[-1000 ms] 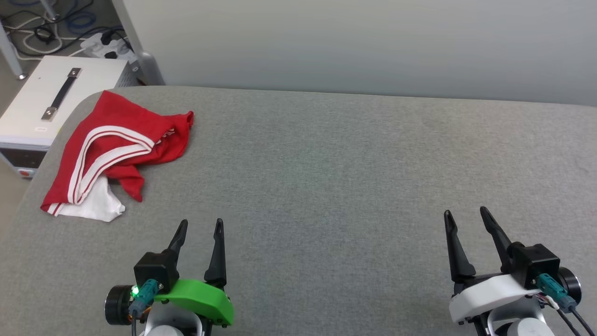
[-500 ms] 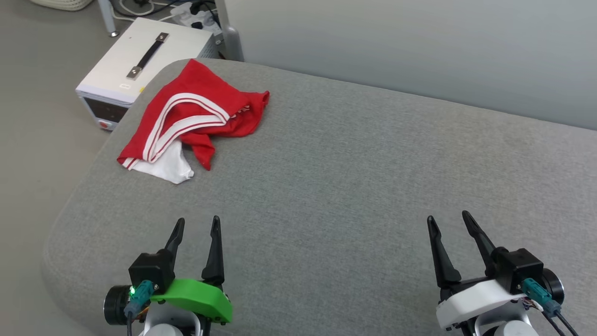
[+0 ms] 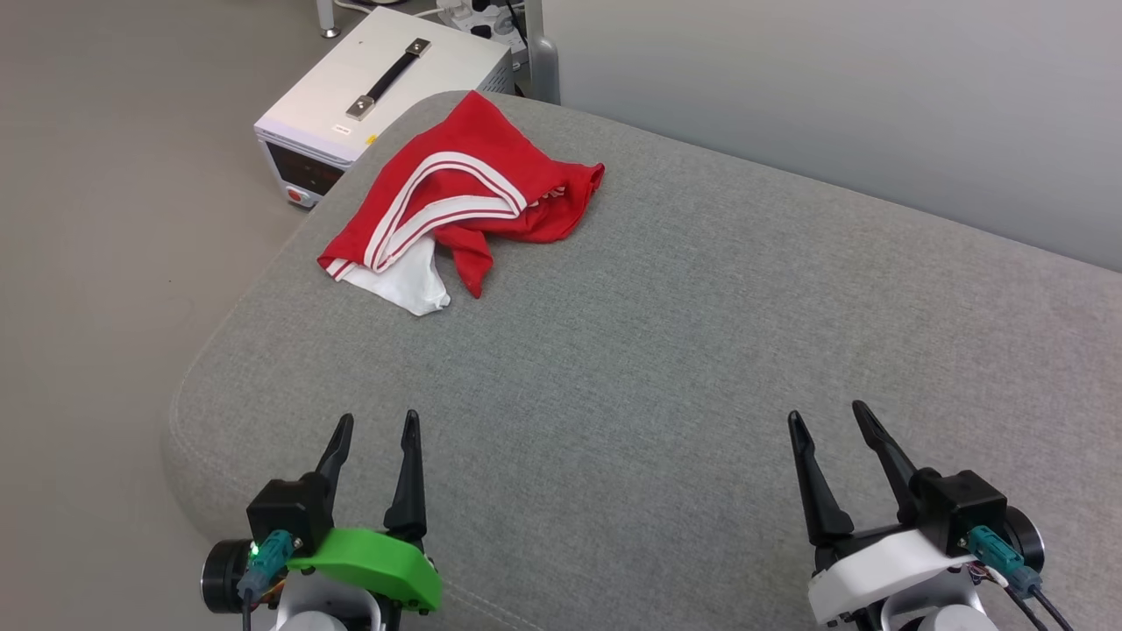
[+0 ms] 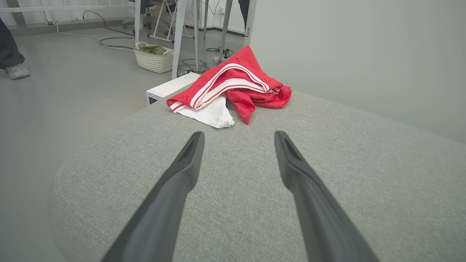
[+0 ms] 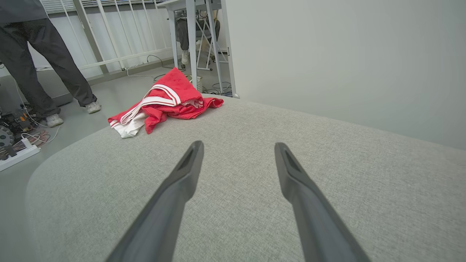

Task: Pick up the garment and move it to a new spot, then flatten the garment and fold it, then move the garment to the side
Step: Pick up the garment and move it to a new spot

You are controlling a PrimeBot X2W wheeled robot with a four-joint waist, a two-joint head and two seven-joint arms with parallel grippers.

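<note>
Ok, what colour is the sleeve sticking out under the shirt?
The sleeve is white; left wrist view shows it best.

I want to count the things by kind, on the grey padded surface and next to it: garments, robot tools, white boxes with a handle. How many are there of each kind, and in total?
Garments: 1, the red and white garment, lying crumpled.
Tools: 2, the left tool and the right tool, both open and holding nothing.
White boxes with a handle: 1, the white box.
Total: 4

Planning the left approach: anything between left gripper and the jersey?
No, just bare grey cushion between the left gripper and the garment, seen in the left wrist view.
</note>
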